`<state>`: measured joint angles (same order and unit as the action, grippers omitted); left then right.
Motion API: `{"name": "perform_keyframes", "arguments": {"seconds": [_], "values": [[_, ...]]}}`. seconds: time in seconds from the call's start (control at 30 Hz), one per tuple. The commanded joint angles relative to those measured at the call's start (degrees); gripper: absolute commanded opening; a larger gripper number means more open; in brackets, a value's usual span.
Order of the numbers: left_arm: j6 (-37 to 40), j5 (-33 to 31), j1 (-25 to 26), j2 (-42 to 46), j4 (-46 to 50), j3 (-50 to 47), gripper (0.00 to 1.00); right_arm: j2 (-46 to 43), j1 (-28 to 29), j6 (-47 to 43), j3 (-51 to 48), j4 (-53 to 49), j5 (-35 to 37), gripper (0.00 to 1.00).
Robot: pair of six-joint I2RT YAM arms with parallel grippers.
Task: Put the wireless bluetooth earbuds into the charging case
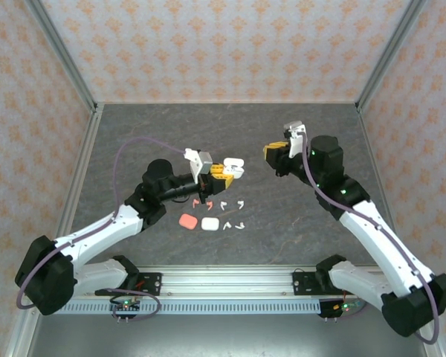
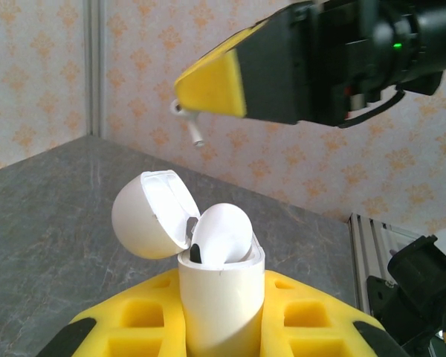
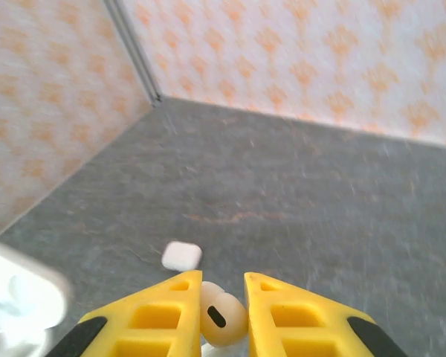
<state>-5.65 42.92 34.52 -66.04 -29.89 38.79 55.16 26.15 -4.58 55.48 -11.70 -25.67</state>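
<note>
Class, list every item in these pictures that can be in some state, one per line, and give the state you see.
open white case: lid open, gripped on its side.
left gripper: shut on the open white case.
right gripper: shut on a white earbud.
coral case: closed, lying on the table.
second white case: closed, on the table.
loose earbuds: lying on the table, outside any case.

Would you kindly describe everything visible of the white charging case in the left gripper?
The white charging case looks like glossy plastic, rounded, and points straight out from the left gripper, whose yellow fingers clamp its body. Its domed lid is hinged open to one side. A rounded white piece with a dark spot sits in its mouth.
</note>
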Motion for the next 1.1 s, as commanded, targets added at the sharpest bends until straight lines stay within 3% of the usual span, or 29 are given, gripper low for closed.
{"name": "perform_keyframes", "arguments": {"seconds": [0.0, 0.3, 1.07], "values": [[-1.44, 0.95, 0.36, -0.39, -3.22, 2.72, 0.00, -2.05, 2.59, -5.08, 1.48, 3.08, -2.60, 0.18], [-3.39, 2.38, 0.37, -2.85, -2.14, 5.37, 0.00, -0.56, 10.17, -10.70, 4.08, 3.05, 0.15, 0.18], [-4.76, 3.78, 0.37, -2.60, -3.46, 5.54, 0.00, 1.38, 10.78, -11.68, 1.87, 3.71, -1.82, 0.18]]}}
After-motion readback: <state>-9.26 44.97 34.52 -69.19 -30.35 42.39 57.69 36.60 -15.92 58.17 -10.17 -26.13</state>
